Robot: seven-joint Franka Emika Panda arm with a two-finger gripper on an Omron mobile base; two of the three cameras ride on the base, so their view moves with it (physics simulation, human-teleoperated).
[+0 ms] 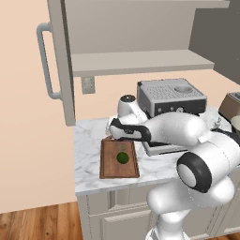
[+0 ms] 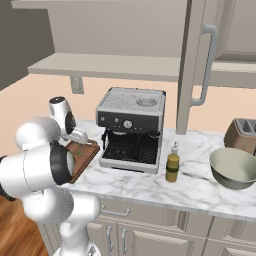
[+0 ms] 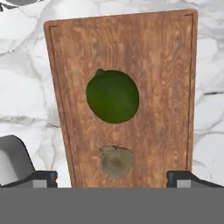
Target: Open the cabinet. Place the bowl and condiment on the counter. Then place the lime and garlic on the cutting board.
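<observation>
**Brown board holds both lime and garlic; pincer wide above them**

Brown wood, a raised lip round its rim: the cutting board (image 3: 157, 65) lies at the counter's (image 1: 89, 154) left end, near the front edge. On it sit the lime (image 3: 113, 96), dark green, round and glossy, about mid-board, and just beside it the garlic (image 3: 116, 161), a dull tan lumpy bulb. The two are close but apart. The gripper (image 3: 113, 179) hangs over the garlic with its tips spread wide, holding nothing.

The bowl (image 2: 234, 167), grey-olive with a pale rim, and the condiment (image 2: 172, 164), a slim yellow-olive bottle, stand on the marble toward the counter's right end. The cabinet (image 1: 61, 61) door is swung open.

By this layout the task looks all but complete. The risk I see is in pulling away: a tip dragged sideways could nudge the garlic into the lime, and a round lime may roll toward the board's lip or over it. A straight lift would likely avoid that.
</observation>
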